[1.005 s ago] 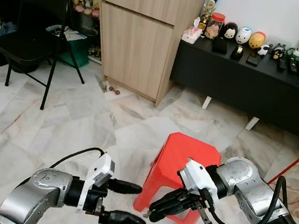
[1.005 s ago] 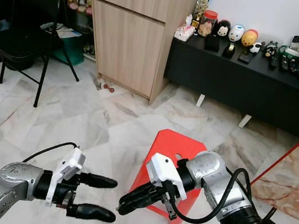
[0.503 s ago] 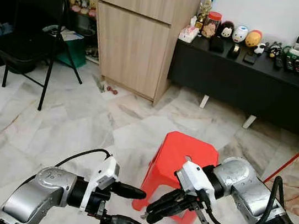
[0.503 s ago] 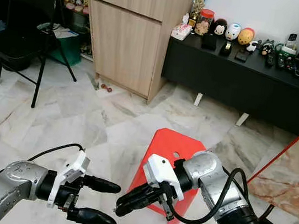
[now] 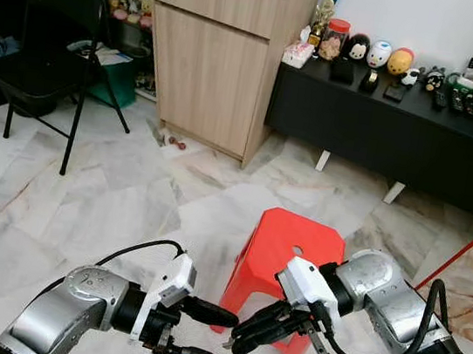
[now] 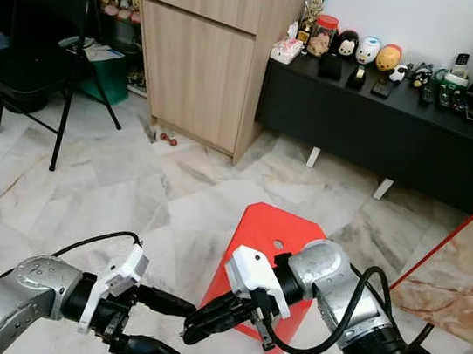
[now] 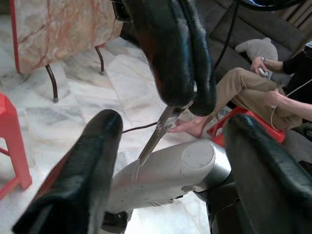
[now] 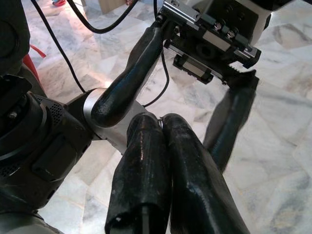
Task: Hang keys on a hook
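My right gripper [image 5: 238,340] hovers low in front of the red stool [image 5: 292,251], shut on a thin metal key [image 7: 158,134] that sticks out from between its fingertips. A small glint of metal also shows at those tips in the right wrist view. My left gripper [image 6: 187,337] is open, and its two black fingers [image 7: 97,156] stand one on each side of the right gripper's tips, close to the key but apart from it.
A wooden cabinet [image 5: 219,51] and a low black console [image 5: 402,130] with figurines stand against the far wall. A black folding chair [image 5: 49,36] is at the left and a red-framed marble table [image 6: 461,270] at the right. A person [image 7: 253,92] sits behind.
My left gripper has moved right, so its open fingers now bracket the right gripper's tips. The right gripper stays shut, almost in place. The camera shifted slightly.
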Robot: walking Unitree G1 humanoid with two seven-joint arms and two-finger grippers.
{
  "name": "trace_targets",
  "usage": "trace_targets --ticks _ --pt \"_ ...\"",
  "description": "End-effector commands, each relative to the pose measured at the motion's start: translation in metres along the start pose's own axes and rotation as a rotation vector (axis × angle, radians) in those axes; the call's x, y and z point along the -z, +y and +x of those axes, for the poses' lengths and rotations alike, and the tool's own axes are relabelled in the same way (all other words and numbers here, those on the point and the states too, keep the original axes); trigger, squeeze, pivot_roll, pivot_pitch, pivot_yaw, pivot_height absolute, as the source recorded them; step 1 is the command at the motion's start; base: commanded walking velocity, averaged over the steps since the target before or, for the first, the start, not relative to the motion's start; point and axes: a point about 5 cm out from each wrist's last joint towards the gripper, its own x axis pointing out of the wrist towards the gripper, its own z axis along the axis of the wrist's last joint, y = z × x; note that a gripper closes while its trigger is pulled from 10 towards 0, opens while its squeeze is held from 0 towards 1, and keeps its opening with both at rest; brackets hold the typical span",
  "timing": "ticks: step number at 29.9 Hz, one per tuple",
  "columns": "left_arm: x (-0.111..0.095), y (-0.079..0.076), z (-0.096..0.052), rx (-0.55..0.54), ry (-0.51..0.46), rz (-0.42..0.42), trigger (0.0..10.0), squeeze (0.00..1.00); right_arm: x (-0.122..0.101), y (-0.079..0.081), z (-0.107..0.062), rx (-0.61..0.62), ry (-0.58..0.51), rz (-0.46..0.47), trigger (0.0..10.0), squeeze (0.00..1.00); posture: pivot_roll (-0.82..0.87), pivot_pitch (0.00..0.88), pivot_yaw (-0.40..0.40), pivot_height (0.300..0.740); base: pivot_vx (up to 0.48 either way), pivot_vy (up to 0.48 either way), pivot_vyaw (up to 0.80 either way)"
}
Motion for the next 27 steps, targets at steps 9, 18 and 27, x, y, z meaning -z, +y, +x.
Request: trace_targets --ticks 9,18,27 --pt "-0.003 -0.002 0.009 0.028 0.019 0.026 3.2 0.00 -0.003 -0.003 -0.003 0.008 0.008 -0.025 10.0 0.00 0.07 0.029 -0.100 0.740 0.000 0.000 0.00" --pt "-0.003 -0.002 0.015 0.034 0.014 0.022 5.9 0.00 -0.003 -0.003 -0.002 0.009 0.005 -0.025 10.0 0.00 0.06 0.036 -0.100 0.740 0.000 0.000 0.00" --pt "-0.003 -0.002 0.018 0.037 0.006 0.017 1.6 0.00 -0.004 -0.006 -0.004 0.025 0.003 -0.031 10.0 0.00 0.06 0.040 -0.099 0.740 0.000 0.000 0.00"
